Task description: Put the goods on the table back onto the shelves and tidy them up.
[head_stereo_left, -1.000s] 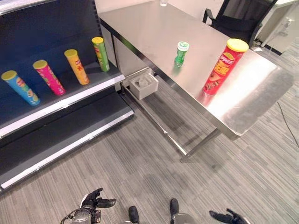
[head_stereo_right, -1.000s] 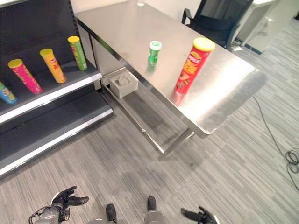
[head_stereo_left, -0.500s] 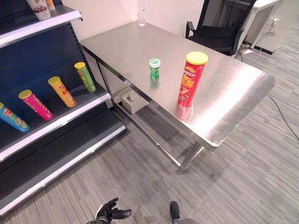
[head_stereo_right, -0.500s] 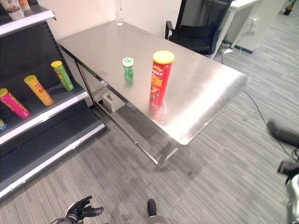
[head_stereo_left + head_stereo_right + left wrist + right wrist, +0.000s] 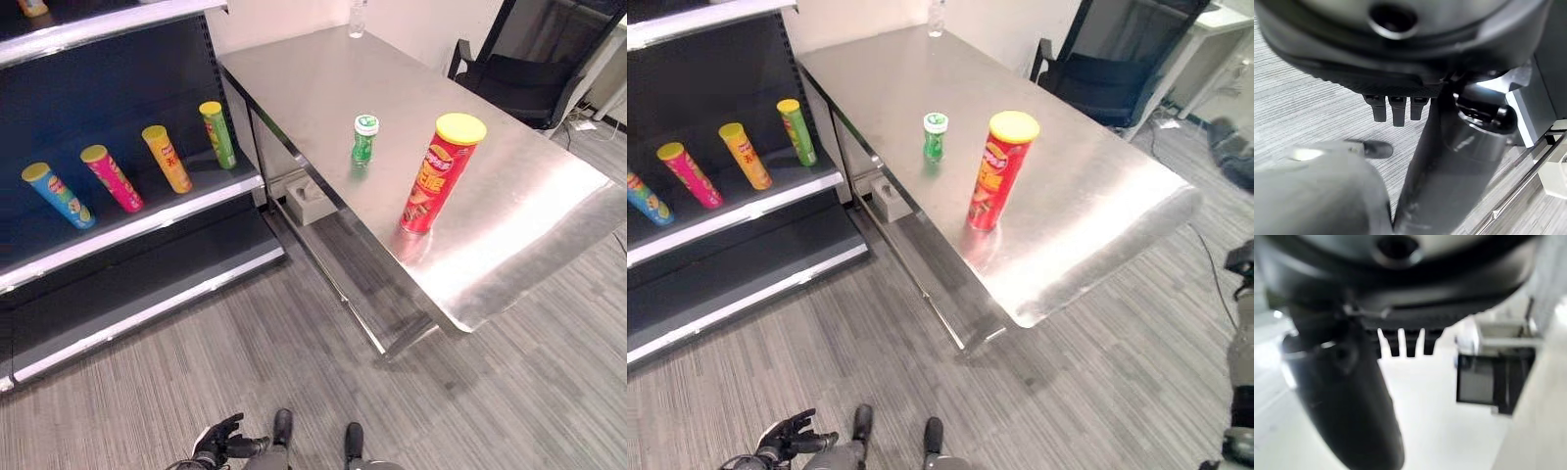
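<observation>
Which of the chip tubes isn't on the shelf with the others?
The red tube with the yellow lid. It stands upright on the steel table, near the small green bottle, while the blue, pink, orange and green tubes stand on the shelf.

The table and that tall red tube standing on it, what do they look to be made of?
The table looks like brushed stainless steel: a grey sheen with soft, blurred reflections of what stands on it. The tall red tube is probably printed cardboard, going by its glossy wrap. Its yellow lid looks like smooth plastic, though that is a guess from the look alone.

The left hand (image 5: 1400, 73) hangs empty, fingers (image 5: 1398, 110) straight, above grey floor (image 5: 1308, 112).
</observation>
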Tool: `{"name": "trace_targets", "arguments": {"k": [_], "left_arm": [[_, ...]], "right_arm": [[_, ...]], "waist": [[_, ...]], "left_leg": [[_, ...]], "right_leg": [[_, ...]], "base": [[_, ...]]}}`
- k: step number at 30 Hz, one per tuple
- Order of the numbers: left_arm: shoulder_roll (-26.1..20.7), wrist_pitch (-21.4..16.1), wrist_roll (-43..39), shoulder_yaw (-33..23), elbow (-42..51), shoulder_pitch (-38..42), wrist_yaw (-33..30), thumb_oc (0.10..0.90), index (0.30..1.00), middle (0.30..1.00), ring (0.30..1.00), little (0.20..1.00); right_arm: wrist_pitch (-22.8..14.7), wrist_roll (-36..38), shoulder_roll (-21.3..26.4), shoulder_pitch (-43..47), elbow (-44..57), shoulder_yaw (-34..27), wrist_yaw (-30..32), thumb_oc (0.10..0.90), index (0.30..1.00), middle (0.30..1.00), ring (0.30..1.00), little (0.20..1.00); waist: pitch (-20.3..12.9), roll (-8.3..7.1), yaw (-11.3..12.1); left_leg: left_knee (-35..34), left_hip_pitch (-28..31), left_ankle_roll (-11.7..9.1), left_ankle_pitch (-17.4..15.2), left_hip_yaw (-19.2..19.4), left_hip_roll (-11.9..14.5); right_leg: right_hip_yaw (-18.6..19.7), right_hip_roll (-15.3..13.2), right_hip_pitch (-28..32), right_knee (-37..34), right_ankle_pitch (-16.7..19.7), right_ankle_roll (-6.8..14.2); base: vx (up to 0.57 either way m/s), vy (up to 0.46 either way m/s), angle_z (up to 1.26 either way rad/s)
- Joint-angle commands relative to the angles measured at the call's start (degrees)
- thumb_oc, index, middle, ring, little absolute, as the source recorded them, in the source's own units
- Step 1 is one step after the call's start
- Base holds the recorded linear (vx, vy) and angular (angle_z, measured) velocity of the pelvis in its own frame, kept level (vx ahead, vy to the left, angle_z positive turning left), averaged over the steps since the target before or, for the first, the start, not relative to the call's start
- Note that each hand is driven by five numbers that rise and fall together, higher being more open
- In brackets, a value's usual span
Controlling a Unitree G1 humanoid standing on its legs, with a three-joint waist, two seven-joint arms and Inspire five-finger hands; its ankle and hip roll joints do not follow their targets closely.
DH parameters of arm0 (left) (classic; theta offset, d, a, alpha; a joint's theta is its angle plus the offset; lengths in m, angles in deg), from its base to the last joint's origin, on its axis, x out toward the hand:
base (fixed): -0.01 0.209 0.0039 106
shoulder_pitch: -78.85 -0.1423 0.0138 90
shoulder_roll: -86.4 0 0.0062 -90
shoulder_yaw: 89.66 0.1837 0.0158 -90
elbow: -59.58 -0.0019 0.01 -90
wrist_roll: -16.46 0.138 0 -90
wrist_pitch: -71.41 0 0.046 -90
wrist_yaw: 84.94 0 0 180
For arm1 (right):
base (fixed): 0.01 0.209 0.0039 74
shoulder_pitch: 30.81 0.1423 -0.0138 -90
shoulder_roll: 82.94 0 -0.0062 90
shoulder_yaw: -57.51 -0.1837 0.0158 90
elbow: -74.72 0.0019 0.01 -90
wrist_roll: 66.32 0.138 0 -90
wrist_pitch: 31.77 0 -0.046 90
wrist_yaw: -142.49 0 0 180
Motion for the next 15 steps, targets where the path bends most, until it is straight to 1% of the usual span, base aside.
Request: {"name": "trace_targets", "arguments": {"k": [1, 4, 5, 6, 8, 10, 13, 15], "left_arm": [[-3.68, -3.32, -0.1, -0.09, 2.81, 0.38, 1.13, 0.8, 0.9, 0.9, 0.9, 0.9], [-3.95, -3.48, -0.14, -0.76, 2.83, -0.29, 1.21, 0.8, 0.9, 0.9, 0.9, 0.9], [-3.93, -3.48, -0.14, -0.79, 2.83, -0.29, 1.21, 0.8, 0.9, 0.9, 0.9, 0.9], [-4.45, -3.62, 0.11, -1.4, 2.79, -0.61, 1.39, 0.8, 0.9, 0.9, 0.9, 0.9], [-4.4, -3.63, 0.12, -1.52, 2.79, -0.64, 1.39, 0.8, 0.9, 0.9, 0.9, 0.9], [-4.77, -3.97, 0.3, -1.94, 2.07, -0.92, 1.32, 0.8, 0.9, 0.9, 0.9, 0.9], [-4.77, -3.92, 0.29, -2.06, 1.87, -1.12, 1.37, 0.8, 0.9, 0.9, 0.9, 0.9], [-4.84, -3.93, 0.36, -2.06, 1.47, -1.55, 1.28, 0.8, 0.9, 0.9, 0.9, 0.9]], "right_arm": [[-5.92, 2.33, 7.52, 5.4, 3.02, -2.95, -0.89, 0.8, 0.9, 0.9, 0.9, 0.9], [-5.8, 2.6, 7.41, 9.09, 4.24, 0.66, -1.71, 0.8, 0.9, 0.9, 0.9, 0.9], [-5.81, 2.6, 7.42, 9.17, 4.21, 0.74, -1.71, 0.8, 0.9, 0.9, 0.9, 0.9], [-5.36, 3.1, 7.6, 11.27, 5.77, 3.28, -3.37, 0.8, 0.9, 0.9, 0.9, 0.9], [-5.38, 3.11, 7.62, 11.54, 5.67, 3.53, -3.37, 0.8, 0.9, 0.9, 0.9, 0.9], [-5.07, 4.63, 8.72, 14.24, 6.51, 5.91, -4.94, 0.8, 0.9, 0.9, 0.9, 0.9], [-4.92, 5.84, 9.2, 15.79, 6.01, 6.98, -5.44, 0.8, 0.9, 0.9, 0.9, 0.9], [-5.07, 8.24, 9.15, 17.8, 5.88, 8.18, -6.43, 0.8, 0.9, 0.9, 0.9, 0.9]], "waist": [[-5.24, -3.17, 1.42], [-5.83, -2.94, 2.1], [-5.83, -2.93, 2.11], [-6.22, -3.18, 2.55], [-6.2, -3.16, 2.52], [-6.62, -3.77, 2.97], [-6.8, -4.05, 3.13], [-7.08, -4.55, 3.6]], "left_leg": [[0.32, 1.16, -0.72, 1.63, 1.66, -0.02], [0.21, 2.32, -0.17, 0.52, 3.55, -0.39], [0.21, 2.33, -0.17, 0.51, 3.59, -0.39], [0.21, 2.93, 0.25, -0.05, 4.39, -0.7], [0.21, 2.97, 0.27, -0.07, 4.49, -0.71], [0.21, 3.56, 0.63, -0.72, 4.62, -1.03], [0.21, 3.71, 0.72, -0.88, 4.61, -1.1], [0.21, 3.78, 0.72, -1.03, 4.52, -1.05]], "right_leg": [[-1.8, -2.48, 7.51, 0.93, -6.57, 6.88], [-0.6, -3.49, 7.3, 0.88, -6.03, 7.75], [-0.55, -3.49, 7.29, 0.88, -6.02, 7.75], [-0.06, -4.17, 7.17, 0.94, -5.42, 8.24], [0.03, -4.18, 7.16, 0.94, -5.42, 8.26], [-0.03, -4.73, 7.25, 1.04, -5.04, 8.67], [-0.16, -4.91, 7.36, 0.97, -4.95, 8.83], [-0.56, -5.13, 7.33, 0.86, -4.86, 9.05]], "base": [[0.08, 0.106, -0.76], [0.07, 0.118, -0.19], [0.07, 0.115, -0.49], [0.05, 0.075, -0.52], [0.05, 0.056, -0.23], [0.07, 0.06, -0.08], [0.02, 0.012, 0.01], [0.03, -0.005, 0.14]]}}
